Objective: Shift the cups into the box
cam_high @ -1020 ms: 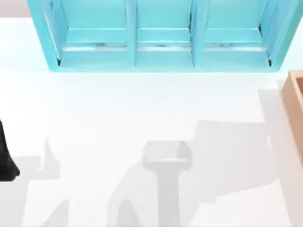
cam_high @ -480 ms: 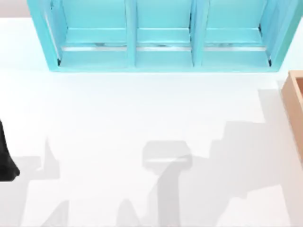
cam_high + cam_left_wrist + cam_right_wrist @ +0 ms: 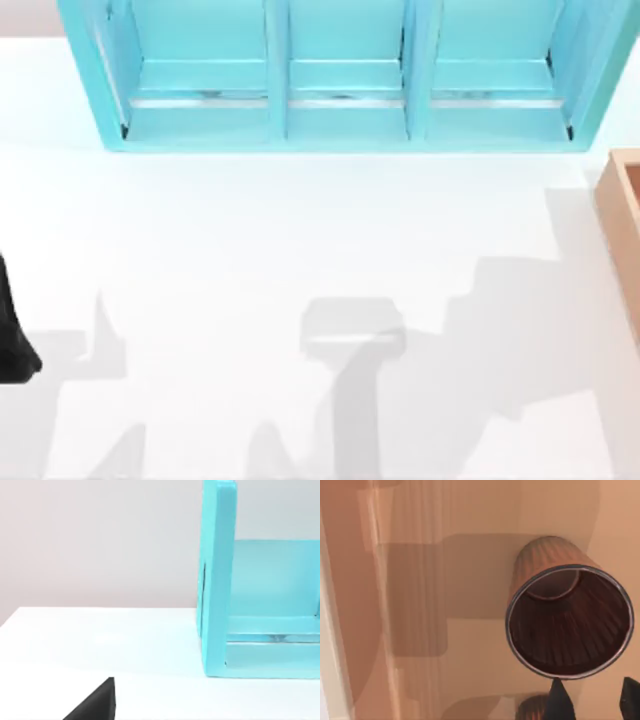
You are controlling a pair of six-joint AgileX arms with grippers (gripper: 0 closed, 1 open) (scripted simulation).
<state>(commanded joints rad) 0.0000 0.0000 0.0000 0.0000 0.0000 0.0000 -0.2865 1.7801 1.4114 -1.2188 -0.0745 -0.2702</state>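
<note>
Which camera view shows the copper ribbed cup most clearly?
The right wrist view: the copper ribbed cup stands upright inside the tan wooden box, its dark interior visible. The top view gives just the box's edge; the left wrist view faces the turquoise shelf.

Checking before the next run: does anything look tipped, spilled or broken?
Nothing stands out. One cup stands upright inside the box, and a second cup's rim shows beside the right gripper. No damage shows.

Top view: we look straight down on the table (image 3: 250, 250), shelf unit (image 3: 340, 70) at the far edge.
Left wrist view: low, level, facing that shelf unit's end (image 3: 217, 580); both share it.
Right wrist view: close inside the box (image 3: 445, 520).
</note>
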